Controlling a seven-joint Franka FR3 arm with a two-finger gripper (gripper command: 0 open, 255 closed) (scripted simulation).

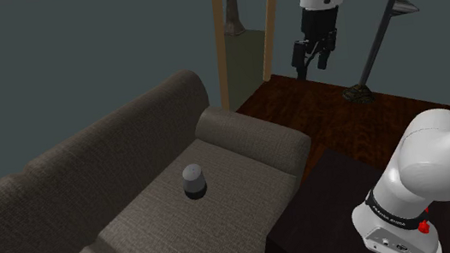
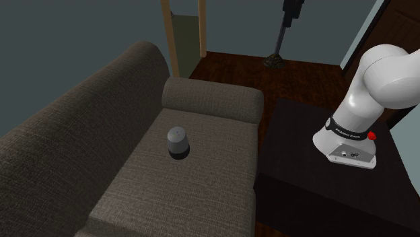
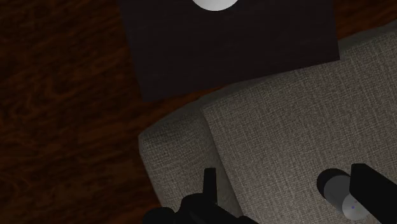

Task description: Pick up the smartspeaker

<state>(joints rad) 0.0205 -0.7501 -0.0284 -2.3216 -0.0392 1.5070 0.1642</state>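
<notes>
In the shoulder view, the smart speaker [image 1: 193,181], a small upright cylinder with a pale grey top and a dark base, stands on the seat cushion of a brownish-grey sofa [image 1: 91,174], near the armrest end. The black gripper [image 1: 311,64] hangs from the white arm [image 1: 442,159] high above the dark wooden floor [image 1: 334,114] beyond that armrest, well apart from the speaker, with its fingers spread and nothing between them. A dark pole on a round foot [image 1: 359,92] stands on the floor close by. In the second exterior view, the smart speaker [image 2: 178,143] sits upright on the sofa [image 2: 195,195] seat, and the dark box stand [image 2: 316,188] carrying the arm's white base is just beside the armrest. In the wrist view, the gripper [image 3: 284,172] looks down on the armrest and cushion with its two fingers wide apart and empty. The smart speaker [image 3: 333,186] shows far below, next to one finger and partly hidden by it.
</notes>
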